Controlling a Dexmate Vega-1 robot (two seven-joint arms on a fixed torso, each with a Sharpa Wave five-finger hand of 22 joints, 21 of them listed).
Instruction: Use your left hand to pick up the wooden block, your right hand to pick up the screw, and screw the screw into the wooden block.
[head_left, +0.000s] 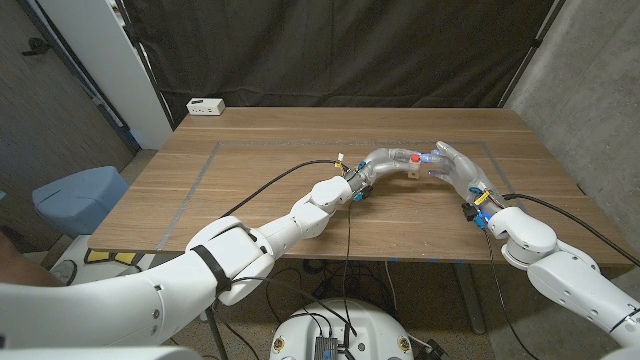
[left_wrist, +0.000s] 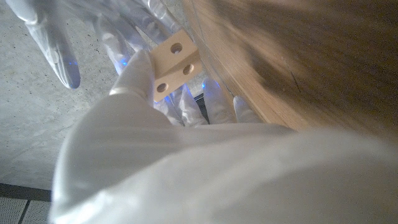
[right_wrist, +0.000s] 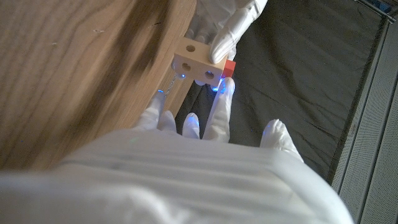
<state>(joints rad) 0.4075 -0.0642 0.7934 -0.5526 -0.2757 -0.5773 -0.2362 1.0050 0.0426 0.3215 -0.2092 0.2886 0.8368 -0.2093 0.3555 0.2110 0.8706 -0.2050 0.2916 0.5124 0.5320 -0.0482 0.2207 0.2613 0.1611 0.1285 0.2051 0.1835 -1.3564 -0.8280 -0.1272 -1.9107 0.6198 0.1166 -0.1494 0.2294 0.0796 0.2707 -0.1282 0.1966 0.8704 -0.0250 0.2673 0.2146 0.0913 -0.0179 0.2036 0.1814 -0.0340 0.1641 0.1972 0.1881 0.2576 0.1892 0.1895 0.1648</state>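
The right hand (head_left: 455, 165) and left hand (head_left: 378, 160) meet above the table (head_left: 250, 180), at about one o'clock from its middle. The left hand's fingers (right_wrist: 225, 38) grip the wooden block (right_wrist: 198, 62); a right-hand fingertip touches the red-headed screw (right_wrist: 229, 67) at the block's twelve o'clock end

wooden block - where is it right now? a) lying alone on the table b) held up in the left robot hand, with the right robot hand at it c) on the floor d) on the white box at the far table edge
b: the wooden block sits in the grip of the left robot hand, off the table, and the right robot hand meets it with a red piece at the block.
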